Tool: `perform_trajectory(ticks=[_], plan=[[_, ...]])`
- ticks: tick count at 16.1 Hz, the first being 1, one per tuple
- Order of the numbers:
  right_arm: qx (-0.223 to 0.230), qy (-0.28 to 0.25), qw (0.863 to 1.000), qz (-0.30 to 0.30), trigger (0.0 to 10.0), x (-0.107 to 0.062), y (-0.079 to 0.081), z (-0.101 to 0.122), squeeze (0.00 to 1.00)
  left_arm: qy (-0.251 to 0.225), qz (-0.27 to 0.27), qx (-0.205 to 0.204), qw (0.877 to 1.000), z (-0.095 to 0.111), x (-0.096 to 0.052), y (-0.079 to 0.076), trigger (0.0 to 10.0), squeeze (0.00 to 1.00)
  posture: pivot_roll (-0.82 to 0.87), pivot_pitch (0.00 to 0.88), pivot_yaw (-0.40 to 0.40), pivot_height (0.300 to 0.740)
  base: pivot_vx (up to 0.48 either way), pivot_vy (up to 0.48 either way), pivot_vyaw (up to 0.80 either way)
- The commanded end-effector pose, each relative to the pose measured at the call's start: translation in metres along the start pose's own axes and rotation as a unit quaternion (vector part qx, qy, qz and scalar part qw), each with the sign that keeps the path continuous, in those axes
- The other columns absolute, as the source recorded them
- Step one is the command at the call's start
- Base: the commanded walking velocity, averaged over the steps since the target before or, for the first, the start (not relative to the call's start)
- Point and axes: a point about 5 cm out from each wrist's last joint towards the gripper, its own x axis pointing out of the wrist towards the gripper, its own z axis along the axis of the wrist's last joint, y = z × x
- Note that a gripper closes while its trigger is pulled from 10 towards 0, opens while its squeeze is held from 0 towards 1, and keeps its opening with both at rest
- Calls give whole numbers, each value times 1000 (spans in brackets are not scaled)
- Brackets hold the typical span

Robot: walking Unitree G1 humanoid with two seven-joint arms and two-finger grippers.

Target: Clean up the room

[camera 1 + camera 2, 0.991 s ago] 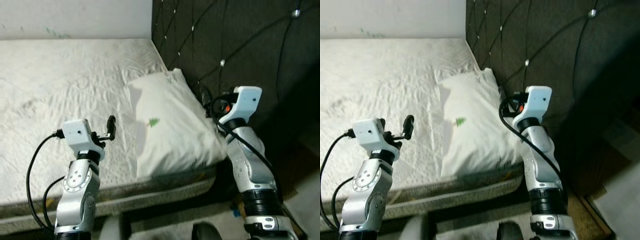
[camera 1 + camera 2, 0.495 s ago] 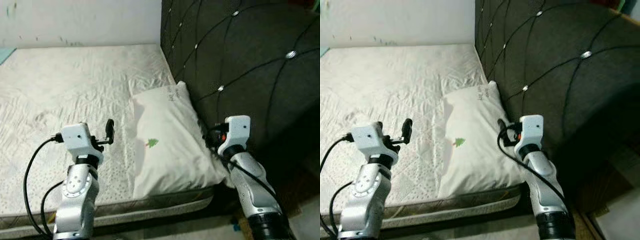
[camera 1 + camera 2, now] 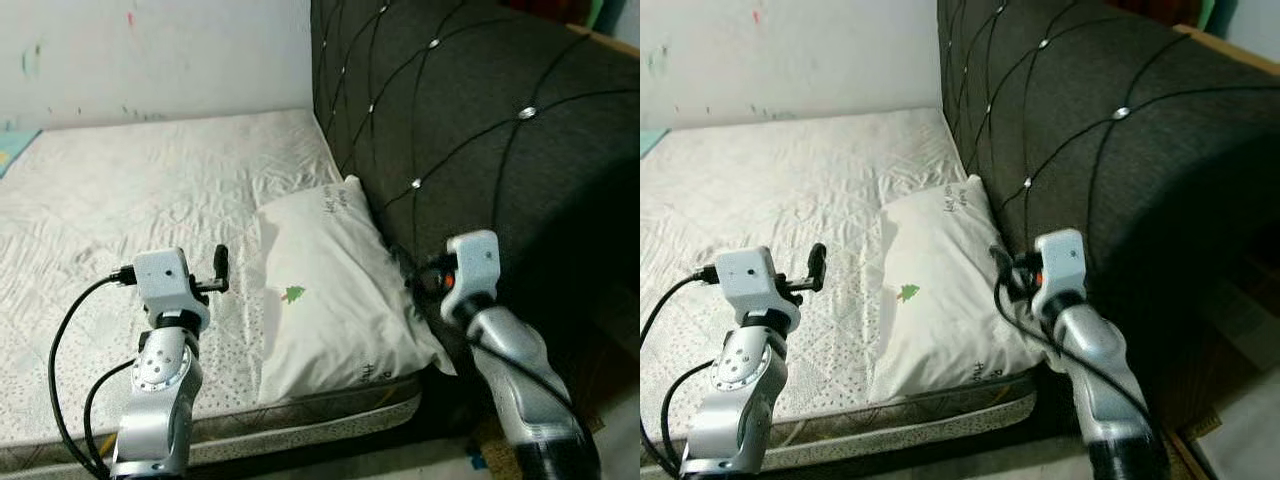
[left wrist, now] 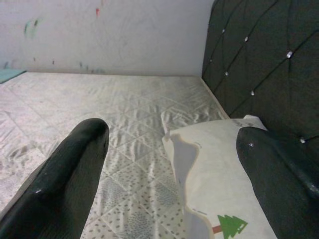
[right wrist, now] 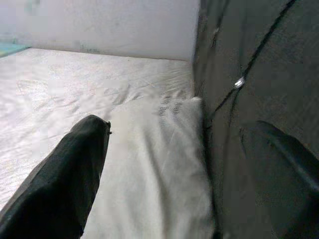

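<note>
One wide bed (image 3: pixel 120 200) takes most of the scene, covered with a white quilted sheet that is wrinkled, and it runs from 9 o'clock to the middle of the head views. At 1 to 3 o'clock a dark tufted headboard (image 3: pixel 470 110) stands upright along the side of the bed, with small shiny buttons where the seams cross. Behind the bed, at 12 o'clock, a pale wall (image 3: pixel 150 50) carries some small colour marks. One white pillow (image 3: pixel 330 290) lies flat on the mattress near the centre, its long side against the headboard, and its near corner reaches the edge of the mattress at about 5 o'clock. A small green tree print (image 3: pixel 293 294) is on the pillow, and some dark lettering is near its far end. The left gripper (image 4: pixel 169 164) hovers above the sheet at 8 o'clock, just beside the pillow but not touching it; its two black fingers (image 4: pixel 70 164) are spread wide with nothing between them. The right gripper (image 5: pixel 174 164) is at 4 o'clock, at the line where pillow and headboard meet; its fingers (image 5: pixel 70 174) are also parted and hold nothing, one over the pillow, the other before the headboard.
</note>
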Motion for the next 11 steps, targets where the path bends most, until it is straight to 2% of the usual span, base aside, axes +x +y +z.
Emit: perform_trajectory(ticks=[1,3,6,9,11], plan=[[-1,-11,1000,19,10000,1,9,7,0,5,11,-2,1000,-1,-2,4,10000,0,-66,0,88,740,0,0,0],[18,-24,998,-50,10000,4,21,8,0,16,4,-28,999,-6,-13,-1,10000,0,-65,0,55,740,0,0,0],[68,-19,994,-88,10000,-2,40,2,0,24,6,-47,999,-8,-16,-2,10000,0,-56,0,22,740,0,0,0],[57,-22,994,-86,10000,-3,37,6,0,27,-8,-55,998,-7,-19,-4,10000,0,-58,0,15,740,0,0,715],[60,-18,992,-111,10000,-3,23,7,0,29,-12,-61,998,-7,-21,-5,10000,0,-60,3,11,740,0,0,0]])
